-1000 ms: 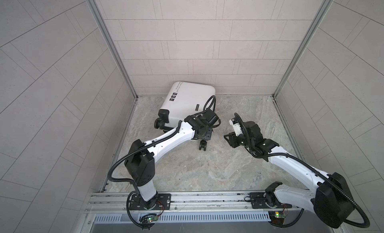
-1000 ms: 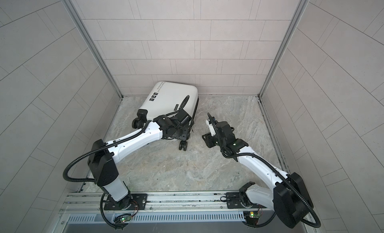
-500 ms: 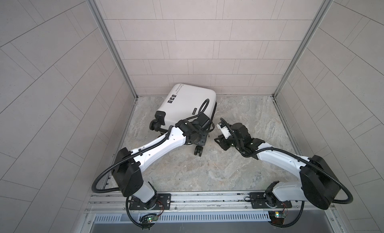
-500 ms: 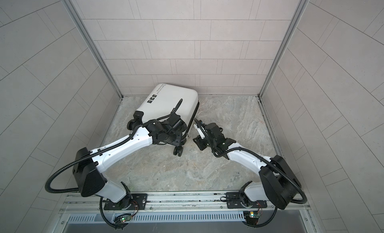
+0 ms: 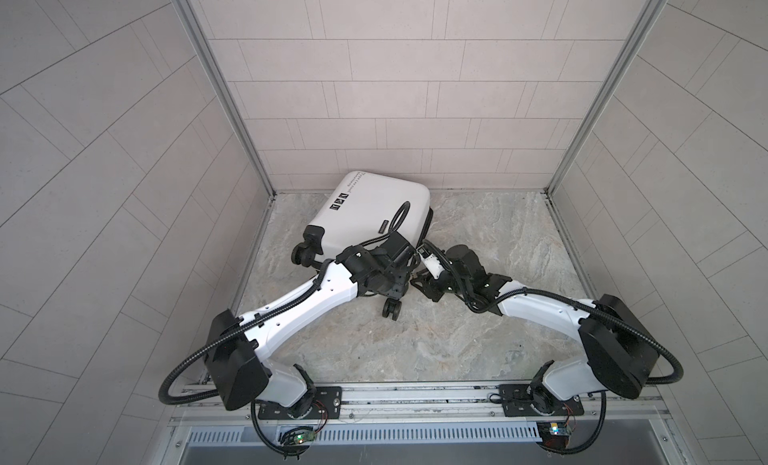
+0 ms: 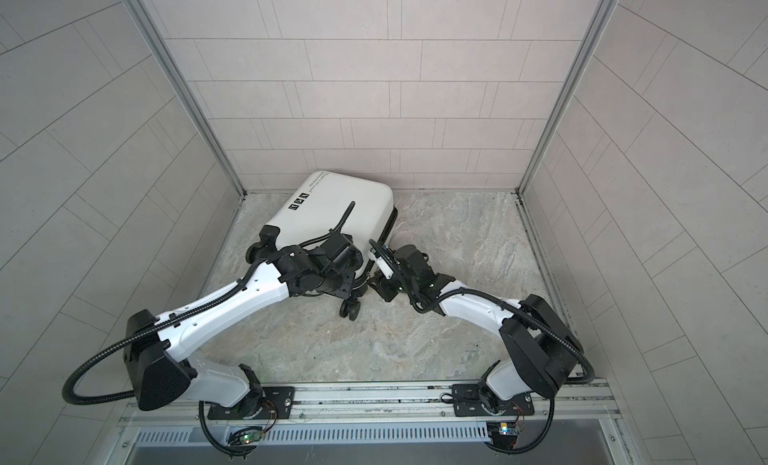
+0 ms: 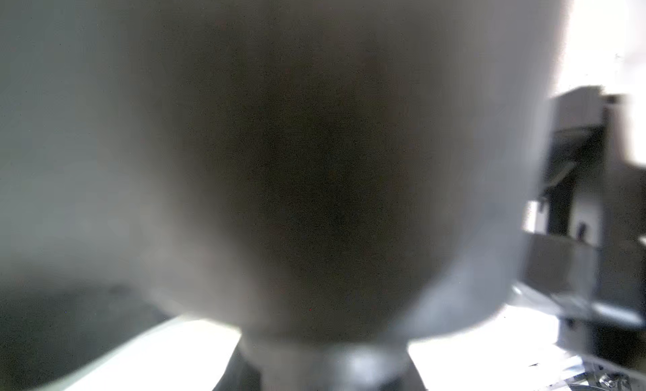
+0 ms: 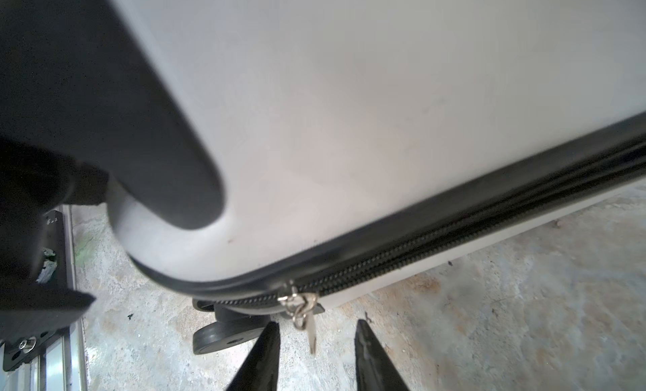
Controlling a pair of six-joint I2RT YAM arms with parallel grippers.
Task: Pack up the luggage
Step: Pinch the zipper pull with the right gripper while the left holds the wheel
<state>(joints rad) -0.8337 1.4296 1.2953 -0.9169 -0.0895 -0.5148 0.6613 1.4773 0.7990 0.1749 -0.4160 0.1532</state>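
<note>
The luggage [image 5: 374, 209] [image 6: 332, 205] is a closed white hard-shell case lying flat at the back left, with its black zip trim facing right. My left gripper [image 5: 397, 274] [image 6: 351, 276] sits on the case's near right corner, above a black wheel [image 5: 390, 309]. Its fingertips show at the bottom edge, and a blurred dark grey part fills most of the left wrist view. My right gripper [image 8: 316, 323] [image 5: 417, 282] is open. Its two black fingertips stand on either side of the metal zipper pull [image 8: 312, 337] without touching it. The zip [image 8: 454, 232] looks open along this side.
Tiled walls close in the floor on the left, back and right, and the case's far corner lies near the back wall. A metal rail [image 5: 415, 394] carrying both arm bases runs along the front. Bare stone floor [image 5: 498, 234] lies to the right of the case.
The luggage has slid left and a little nearer, with the left gripper staying on its corner. The right gripper has travelled left up to the zip side, and its jaws have narrowed slightly.
</note>
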